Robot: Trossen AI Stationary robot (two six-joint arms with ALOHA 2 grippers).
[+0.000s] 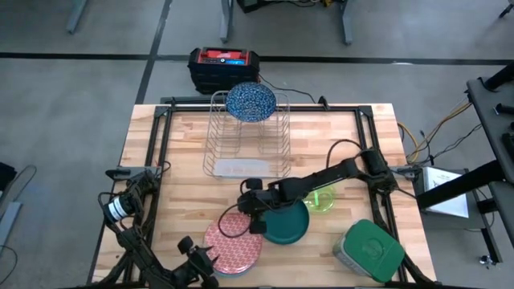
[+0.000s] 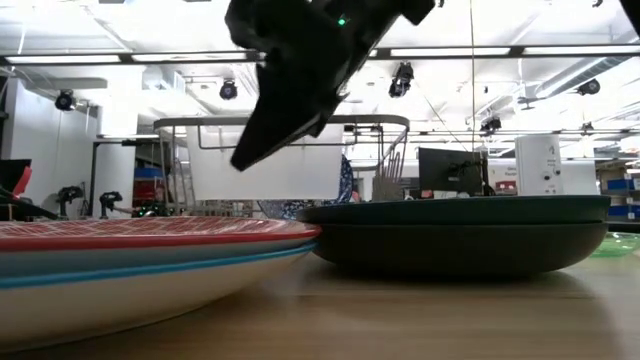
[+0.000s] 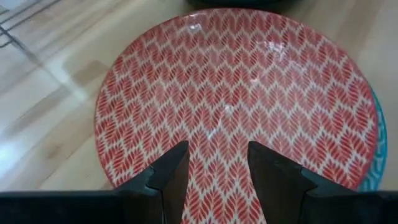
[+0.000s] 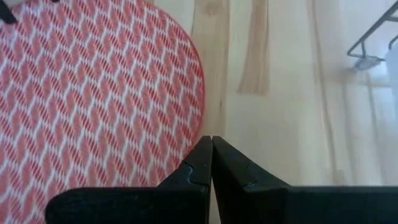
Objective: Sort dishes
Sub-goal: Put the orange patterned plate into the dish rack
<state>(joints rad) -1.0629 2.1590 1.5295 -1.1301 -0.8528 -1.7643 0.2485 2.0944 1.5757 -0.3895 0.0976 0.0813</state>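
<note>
Red-patterned plate (image 1: pixel 233 247): topmost of a stack at the table's near edge, flat, face up, round, so no long axis. Probably rigid, glazed, slippery, breakable; best pinched at the rim. Dark green plate (image 1: pixel 286 223): flat, just beside. Right gripper (image 1: pixel 255 227): clenched, empty, above the red rim. Left gripper (image 1: pixel 210 265): released, empty, over the same plate.
</note>
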